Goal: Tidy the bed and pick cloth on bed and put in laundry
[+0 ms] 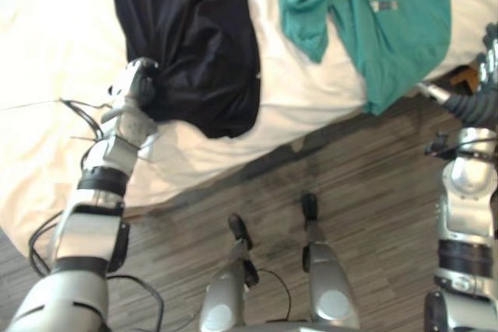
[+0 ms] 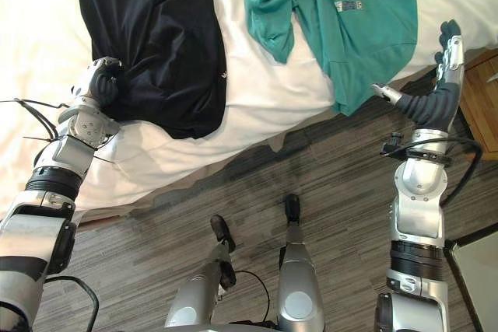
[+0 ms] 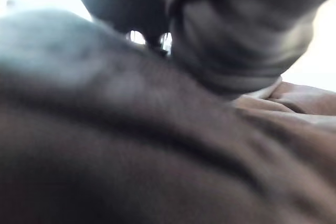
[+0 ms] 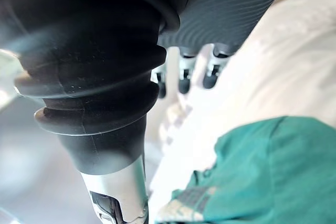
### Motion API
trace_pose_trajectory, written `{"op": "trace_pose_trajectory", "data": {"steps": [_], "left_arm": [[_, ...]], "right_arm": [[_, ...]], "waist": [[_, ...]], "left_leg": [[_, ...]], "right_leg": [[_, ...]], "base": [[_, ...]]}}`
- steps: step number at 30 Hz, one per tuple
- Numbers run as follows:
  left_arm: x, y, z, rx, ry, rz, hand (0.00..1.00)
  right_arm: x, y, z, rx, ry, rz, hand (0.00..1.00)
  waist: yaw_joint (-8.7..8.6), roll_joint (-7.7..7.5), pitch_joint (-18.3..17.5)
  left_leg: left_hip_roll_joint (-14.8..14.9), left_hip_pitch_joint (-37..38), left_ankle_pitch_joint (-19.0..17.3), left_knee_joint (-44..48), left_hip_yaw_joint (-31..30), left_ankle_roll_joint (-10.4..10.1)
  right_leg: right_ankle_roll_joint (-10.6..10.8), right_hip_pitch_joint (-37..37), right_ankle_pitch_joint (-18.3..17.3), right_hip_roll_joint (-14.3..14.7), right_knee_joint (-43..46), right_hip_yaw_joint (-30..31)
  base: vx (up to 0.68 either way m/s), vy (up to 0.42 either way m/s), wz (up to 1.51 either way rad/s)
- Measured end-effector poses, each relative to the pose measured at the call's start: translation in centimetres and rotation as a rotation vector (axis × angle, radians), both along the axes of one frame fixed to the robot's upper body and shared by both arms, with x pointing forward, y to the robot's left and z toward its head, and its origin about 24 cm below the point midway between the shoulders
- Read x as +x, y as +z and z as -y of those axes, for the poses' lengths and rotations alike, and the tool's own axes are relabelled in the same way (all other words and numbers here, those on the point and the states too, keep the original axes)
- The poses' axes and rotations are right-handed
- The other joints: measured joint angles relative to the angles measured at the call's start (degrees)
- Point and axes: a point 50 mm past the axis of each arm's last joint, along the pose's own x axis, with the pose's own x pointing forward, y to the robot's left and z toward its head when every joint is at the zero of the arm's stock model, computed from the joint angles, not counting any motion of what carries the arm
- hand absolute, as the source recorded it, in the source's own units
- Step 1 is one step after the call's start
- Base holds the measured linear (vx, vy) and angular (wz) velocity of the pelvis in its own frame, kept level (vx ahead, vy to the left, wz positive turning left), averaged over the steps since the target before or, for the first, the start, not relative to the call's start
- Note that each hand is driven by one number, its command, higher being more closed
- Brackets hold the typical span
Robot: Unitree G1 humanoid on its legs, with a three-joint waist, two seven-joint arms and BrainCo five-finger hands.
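left hand [image 1: 134, 95]: fingers are clenching a bunched fold at the near edge of the crumpled black cotton garment [image 1: 191, 36], so it's grasping that one

right hand [image 2: 437, 91]: hanging off the bed's corner, fingers [image 4: 184, 80] straight and relaxed, holding nothing. It's just beside the teal t-shirt with grey print [image 1: 389, 29], and I'm not seeing contact

where the cloth is: both garments are lying on the white bed sheet [image 1: 47, 44], black on the robot's left, teal on its right with its hem drooping over the bed edge

doing this step well: I'm guessing a lift is coming, so I'd be gripping tight and raising high enough that the loose bulk isn't dragging the sheet along

around / in the way: grey-brown wood plank floor [image 1: 373, 184] is running in front of the bed, and a brown wooden cabinet [image 2: 486, 99] is crowding the right arm
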Motion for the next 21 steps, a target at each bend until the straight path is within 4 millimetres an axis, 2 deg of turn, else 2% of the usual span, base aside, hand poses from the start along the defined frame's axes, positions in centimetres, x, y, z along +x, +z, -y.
{"op": "trace_pose_trajectory", "data": {"steps": [6, 11, 13, 16, 21], "left_arm": [[-4.0, -3.0, 3.4, -0.261, -0.231, 0.068, 1.0], [-8.2, -4.7, 6.3, -0.484, -0.392, 0.109, 1.0], [-9.2, -4.4, 6.1, -0.533, -0.395, 0.148, 1.0], [-11.6, -3.3, 5.1, -0.728, -0.418, 0.274, 1.0], [-13.2, -4.7, 4.0, -0.891, -0.418, 0.252, 1.0]], "right_arm": [[-0.3, 1.1, 0.8, -0.06, -0.048, 0.02, 0.0], [-0.1, 1.1, 2.2, -0.138, -0.133, -0.033, 0.0], [0.1, 1.2, 2.8, -0.17, -0.167, -0.06, 0.0], [0.9, 2.6, 4.4, -0.23, -0.248, -0.102, 0.0], [2.7, 5.0, 4.8, -0.334, -0.282, -0.155, 0.0]], "waist": [[0.35, 0.01, -0.02], [2.73, 0.1, -0.11], [2.92, 0.16, -0.14], [3.19, 0.52, -0.37], [3.77, 0.99, -0.66]], "left_leg": [[-0.05, -0.06, 0.12, 0.01, -2.12, 0.02], [-0.37, -0.63, 0.73, 0.01, -3.07, -0.11], [-0.41, -1.1, 1.26, 0.01, -3.9, -0.13], [-0.48, -1.46, 1.99, 0.0, -5.28, -0.12], [-0.51, -1.98, 2.31, -0.3, -6.08, 0.04]], "right_leg": [[0.01, 1.37, 0.0, -0.32, -0.32, -1.58], [0.01, 1.41, -0.01, -0.33, -0.33, -2.45], [0.01, 1.42, -0.02, -0.36, -0.33, -3.16], [-0.01, 1.89, -0.05, -0.43, -0.33, -4.38], [-0.02, 1.99, -0.11, -0.45, -0.19, -4.84]], "base": [[0.03, 0.016, 0.18], [0.01, 0.014, 0.08], [-0.01, 0.012, 0.21], [-0.04, 0.022, 0.23], [-0.05, 0.031, 0.12]]}}
